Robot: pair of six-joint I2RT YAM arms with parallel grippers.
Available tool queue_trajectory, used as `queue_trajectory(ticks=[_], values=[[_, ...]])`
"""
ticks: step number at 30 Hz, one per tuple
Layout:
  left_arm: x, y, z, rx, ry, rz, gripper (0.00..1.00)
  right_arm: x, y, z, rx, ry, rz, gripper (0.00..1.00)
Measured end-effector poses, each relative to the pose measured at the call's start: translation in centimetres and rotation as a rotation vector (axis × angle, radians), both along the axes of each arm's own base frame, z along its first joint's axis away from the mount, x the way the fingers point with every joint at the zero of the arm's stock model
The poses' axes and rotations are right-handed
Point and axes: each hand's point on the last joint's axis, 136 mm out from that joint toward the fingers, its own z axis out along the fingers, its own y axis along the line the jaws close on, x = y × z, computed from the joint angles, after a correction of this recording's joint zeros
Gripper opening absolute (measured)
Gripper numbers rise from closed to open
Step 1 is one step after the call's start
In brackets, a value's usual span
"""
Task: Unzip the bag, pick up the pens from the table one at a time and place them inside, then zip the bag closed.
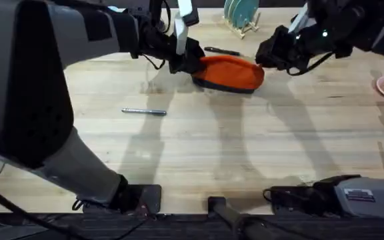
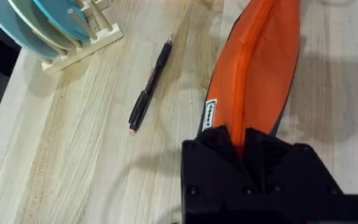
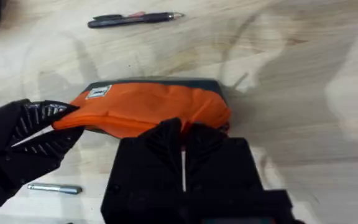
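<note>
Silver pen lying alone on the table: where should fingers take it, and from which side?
Grip the silver pen at mid-barrel, coming straight down from above with the fingers across its length. It lies flat on the table, running left to right in the overhead view, with bare wood around it. The bag sits well away, so nothing crowds the approach.

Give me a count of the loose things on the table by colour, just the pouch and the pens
Orange: 1, the bag
Black: 1, the black pen
Silver-grey: 1, the silver pen
Total: 3
</note>
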Motion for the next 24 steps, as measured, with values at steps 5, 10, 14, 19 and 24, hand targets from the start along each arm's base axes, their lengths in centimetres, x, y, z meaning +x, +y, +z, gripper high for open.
queue_trajectory(ticks=[5,10,14,19,24], values=[[0.0,0.0,0.0,0.000,0.000,0.000,0.042,0.4,0.8,0.4,0.005,-0.027,0.021,0.033],[0.0,0.0,0.0,0.000,0.000,0.000,0.042,0.5,1.7,0.6,0.008,-0.045,0.043,0.033],[0.0,0.0,0.0,0.000,0.000,0.000,0.042,0.6,2.2,0.8,0.010,-0.059,0.056,0.033],[0.0,0.0,0.0,0.000,0.000,0.000,0.042,0.9,3.3,1.2,0.014,-0.089,0.078,0.033],[0.0,0.0,0.0,0.000,0.000,0.000,0.042,1.3,5.0,1.1,0.024,-0.115,0.116,0.033]])
